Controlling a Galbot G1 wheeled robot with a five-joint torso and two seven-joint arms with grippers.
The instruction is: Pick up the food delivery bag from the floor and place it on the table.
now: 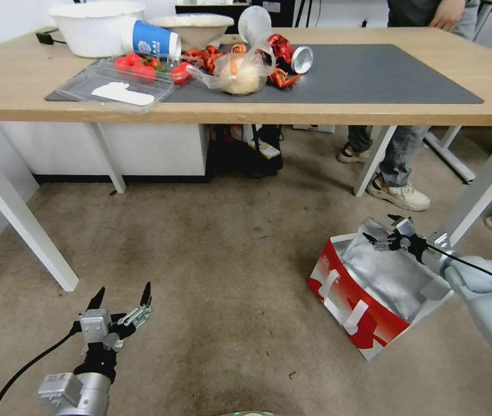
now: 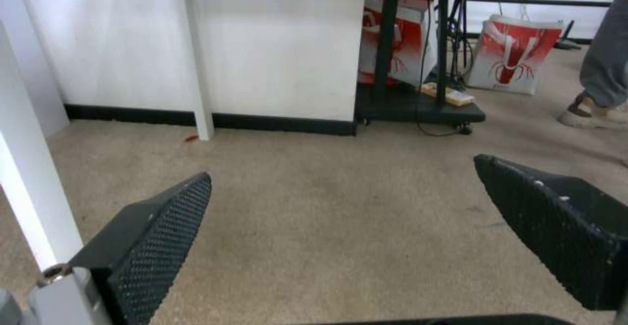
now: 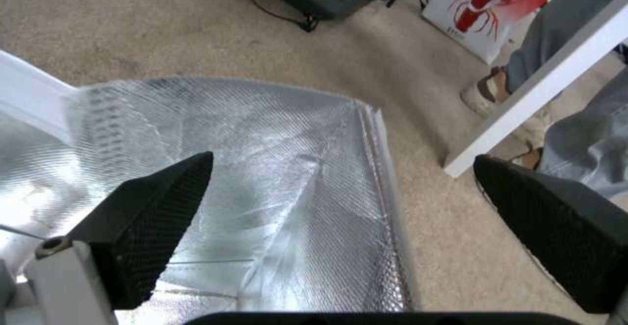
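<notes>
while the left gripper [image 1: 121, 296] hangs low over the floor [image 1: 217, 254], well to the left of the food delivery bag [image 1: 373, 289] and apart from it, its fingers [image 2: 157, 236] are spread wide with nothing but bare carpet between them. up beyond the bag stands the table [image 1: 246, 110], its grey mat [image 1: 361, 75] carrying a clear plastic tray [image 1: 113, 86], a white bowl [image 1: 95, 26], a tipped blue-and-white paper cup [image 1: 153, 39] and a small clear plastic bag [image 1: 240, 72] toward its left end. the food delivery bag sits tilted on the floor in front of the table's right-hand white leg [image 1: 483, 179], mouth open, silver lining [image 3: 274, 177] showing. the right gripper [image 1: 383, 230] hovers at the bag's far rim, fingers spread apart, one fingertip [image 3: 164, 207] over the foil lining and the other outside the rim [image 3: 386, 182], over the carpet; it grips nothing.
</notes>
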